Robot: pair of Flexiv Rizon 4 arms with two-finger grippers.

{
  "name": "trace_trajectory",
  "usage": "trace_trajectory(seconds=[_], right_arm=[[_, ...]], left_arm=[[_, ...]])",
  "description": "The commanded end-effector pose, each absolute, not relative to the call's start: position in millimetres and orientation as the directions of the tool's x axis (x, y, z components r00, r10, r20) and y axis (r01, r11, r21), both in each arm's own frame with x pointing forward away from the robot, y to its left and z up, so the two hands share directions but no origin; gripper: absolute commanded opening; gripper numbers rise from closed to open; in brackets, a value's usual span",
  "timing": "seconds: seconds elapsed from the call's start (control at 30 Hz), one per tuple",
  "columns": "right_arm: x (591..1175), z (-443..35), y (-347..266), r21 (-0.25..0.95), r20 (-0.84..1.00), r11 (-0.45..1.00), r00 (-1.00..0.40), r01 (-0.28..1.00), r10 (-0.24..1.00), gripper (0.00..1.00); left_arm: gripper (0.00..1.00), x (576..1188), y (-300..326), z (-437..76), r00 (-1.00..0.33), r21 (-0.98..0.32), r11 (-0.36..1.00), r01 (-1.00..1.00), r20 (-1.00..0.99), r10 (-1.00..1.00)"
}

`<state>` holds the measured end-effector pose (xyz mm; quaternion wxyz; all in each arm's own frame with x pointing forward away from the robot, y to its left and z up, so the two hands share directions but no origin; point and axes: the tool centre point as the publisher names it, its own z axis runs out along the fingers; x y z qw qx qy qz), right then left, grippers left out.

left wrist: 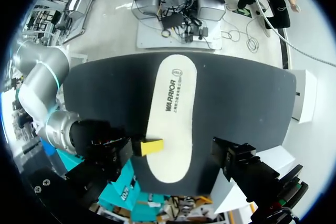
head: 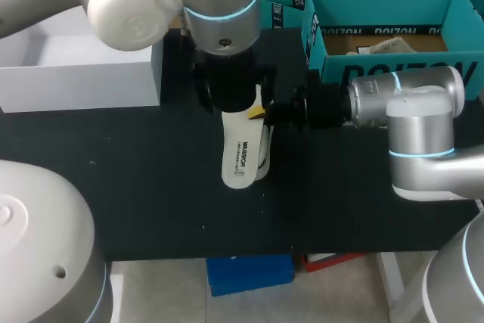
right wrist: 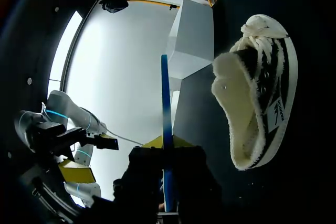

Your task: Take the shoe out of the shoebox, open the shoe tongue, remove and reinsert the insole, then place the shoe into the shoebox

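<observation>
- Done, as I judge it: the shoe [right wrist: 260,114] is out of the shoebox [head: 76,85] and stands upright on the table [head: 151,187], and the insole [head: 240,155] is out of it
- My right gripper [left wrist: 151,146] pinches the insole's edge and holds it just over the shoe
- My left gripper [head: 231,100] hangs above the insole; it is open
- Left to do: reinsert the insole, then box the shoe
- The white shoebox holds no shoe; the teal box [head: 325,35] at far right holds what looks like cardboard

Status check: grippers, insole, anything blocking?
Right gripper shut on insole edge; insole out, held over shoe. Shoe on table. Left arm directly above; nothing else in the way.
</observation>
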<state>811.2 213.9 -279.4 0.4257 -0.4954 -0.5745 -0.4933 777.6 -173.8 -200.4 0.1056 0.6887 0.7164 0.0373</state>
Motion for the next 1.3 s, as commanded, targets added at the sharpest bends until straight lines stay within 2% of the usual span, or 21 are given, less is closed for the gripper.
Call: trace_trajectory(seconds=[0.03, 0.43, 0.67, 0.87, 1.3], right_arm=[[811, -280, 216, 0.145, 0.978, 0.019, -0.146, 0.989, 0.151, 0.00], [811, -280, 216, 0.145, 0.978, 0.019, -0.146, 0.989, 0.151, 0.00], [811, -280, 216, 0.145, 0.978, 0.019, -0.146, 0.989, 0.151, 0.00], [811, -280, 216, 0.145, 0.978, 0.019, -0.146, 0.989, 0.151, 0.00], [811, -280, 216, 0.145, 0.978, 0.019, -0.146, 0.989, 0.151, 0.00]], left_arm=[[1.00, 752, -164, -200, -0.026, 0.226, 0.052, 0.973, -0.118, 0.993], [1.00, 721, -163, -200, -0.026, 0.210, 0.061, 0.976, -0.167, 0.986], [1.00, 728, -143, -202, -0.010, 0.050, 0.035, 0.998, -0.428, 0.904], [1.00, 736, -121, -206, -0.013, -0.036, -0.014, 0.999, -0.636, 0.772], [1.00, 745, -101, -215, 0.009, -0.043, -0.087, 0.995, -0.851, 0.525]])
